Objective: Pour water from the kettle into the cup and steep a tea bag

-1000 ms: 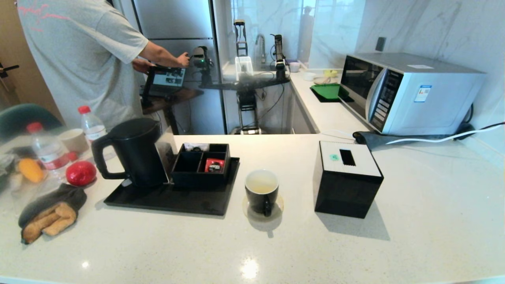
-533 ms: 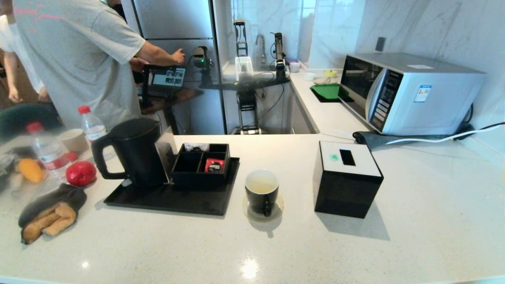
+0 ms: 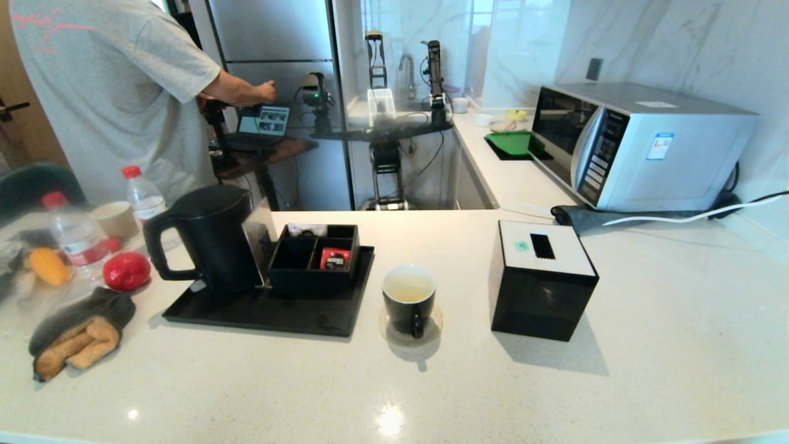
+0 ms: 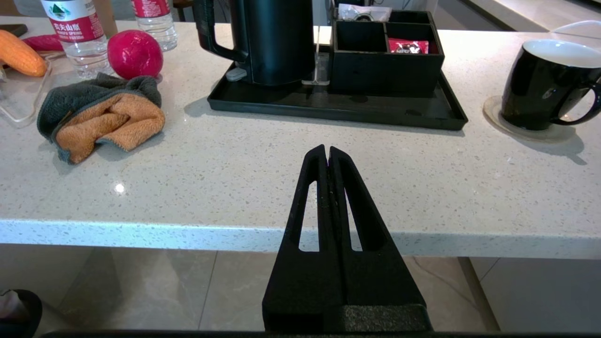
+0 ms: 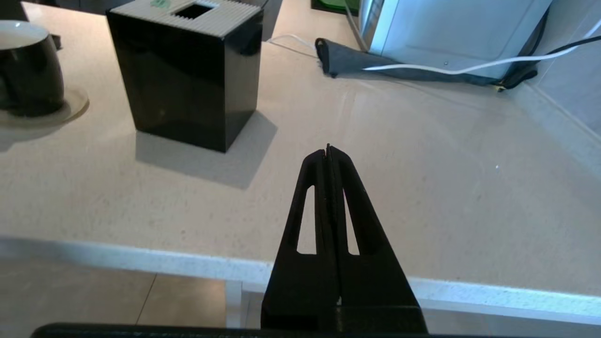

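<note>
The black kettle (image 3: 206, 237) (image 4: 277, 42) stands upright on the left of a black tray (image 3: 259, 316), handle to the left. The black cup (image 3: 408, 299) (image 4: 540, 89) (image 5: 28, 70) sits on a coaster right of the tray, with pale water (image 3: 408, 288) in it. A small pale bag, seemingly the tea bag (image 3: 306, 230) (image 4: 364, 11), lies in the far compartment of the black organiser (image 3: 314, 262). My left gripper (image 4: 327, 149) is shut and empty at the counter's front edge, short of the tray. My right gripper (image 5: 327, 149) is shut and empty near the front edge, right of the tissue box. Neither shows in the head view.
A black tissue box (image 3: 542, 280) stands right of the cup. A red packet (image 3: 335, 258) lies in the organiser. At the left are a grey-orange cloth (image 3: 80, 333), a red fruit (image 3: 126, 270) and two bottles (image 3: 77, 237). A microwave (image 3: 641, 145) is at back right, a person (image 3: 117, 92) behind.
The person behind the counter has shifted and drawn an arm back a little. The kettle, the cup and my left arm have not moved; my right arm has moved down and sideways.
</note>
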Controlling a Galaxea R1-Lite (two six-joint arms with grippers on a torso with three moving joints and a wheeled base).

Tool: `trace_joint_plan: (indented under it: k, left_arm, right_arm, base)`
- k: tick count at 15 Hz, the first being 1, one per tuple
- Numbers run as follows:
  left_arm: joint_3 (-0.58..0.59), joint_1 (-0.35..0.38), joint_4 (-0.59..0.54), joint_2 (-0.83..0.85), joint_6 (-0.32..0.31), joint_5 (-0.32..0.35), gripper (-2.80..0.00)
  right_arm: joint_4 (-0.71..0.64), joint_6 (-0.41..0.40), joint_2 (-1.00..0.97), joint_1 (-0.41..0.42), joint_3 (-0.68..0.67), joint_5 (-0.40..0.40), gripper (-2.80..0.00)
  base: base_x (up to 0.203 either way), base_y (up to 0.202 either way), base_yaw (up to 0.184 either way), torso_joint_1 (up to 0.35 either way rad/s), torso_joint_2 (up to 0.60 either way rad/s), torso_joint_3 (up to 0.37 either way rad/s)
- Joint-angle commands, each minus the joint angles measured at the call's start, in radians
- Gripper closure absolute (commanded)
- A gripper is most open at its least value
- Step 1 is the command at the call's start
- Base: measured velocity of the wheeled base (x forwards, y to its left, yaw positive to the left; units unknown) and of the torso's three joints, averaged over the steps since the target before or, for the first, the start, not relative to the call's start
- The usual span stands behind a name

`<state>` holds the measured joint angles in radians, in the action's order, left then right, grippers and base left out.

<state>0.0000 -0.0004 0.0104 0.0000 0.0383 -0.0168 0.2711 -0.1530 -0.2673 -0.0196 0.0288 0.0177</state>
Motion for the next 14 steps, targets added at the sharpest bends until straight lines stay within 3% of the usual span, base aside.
trace_joint_plan:
  k: [1,3,4,14]
  left_arm:
    - [0.0,0.0,0.0,0.0,0.0,0.0,0.0]
    - [0.0,0.0,-0.001,0.0,0.002,0.0,0.0]
    - [0.0,-0.001,0.0,0.0,0.002,0.001,0.0]
    - [0.0,-0.001,-0.001,0.0,0.002,0.001,0.0]
  right_arm:
    - [-0.082,0.004,0.168,0.002,-0.027,-0.015,0.0]
    - [-0.262,0.002,0.263,0.009,-0.027,-0.04,0.0]
    - [-0.277,0.011,0.267,0.012,-0.027,-0.048,0.0]
    - [-0.276,-0.003,0.267,0.012,-0.027,-0.048,0.0]
  base:
    - [0.0,0.0,0.0,0.0,0.0,0.0]
    - [0.0,0.0,0.0,0.0,0.0,0.0]
    - [0.0,0.0,0.0,0.0,0.0,0.0]
    - [0.0,0.0,0.0,0.0,0.0,0.0]
